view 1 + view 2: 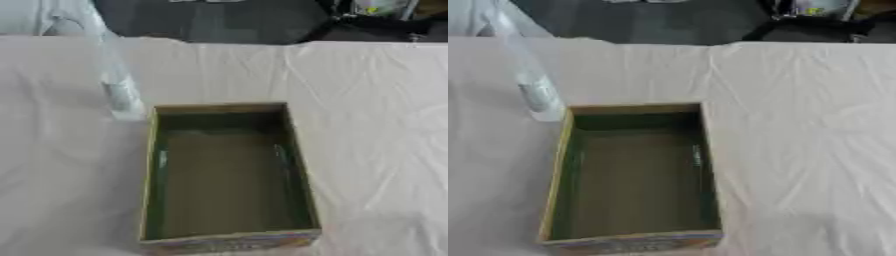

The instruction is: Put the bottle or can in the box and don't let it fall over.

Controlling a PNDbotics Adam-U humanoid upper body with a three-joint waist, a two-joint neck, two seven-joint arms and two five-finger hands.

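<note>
Nearest the camera sat the box (229,175), open-topped with dark green inner walls, a tan floor and a colourful printed front edge, nothing inside it. It rested on a table (376,125) draped in wrinkled white cloth. Just beyond the box's far left corner stood the bottle (112,70), clear plastic, upright, outside the box. Neither robot hand appeared in either view, so their state couldn't be told.

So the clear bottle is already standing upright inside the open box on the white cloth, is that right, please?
Not quite: the clear bottle stands upright outside the open box, by its far left corner on the white cloth. The left eye view shows the box holding nothing.
</note>
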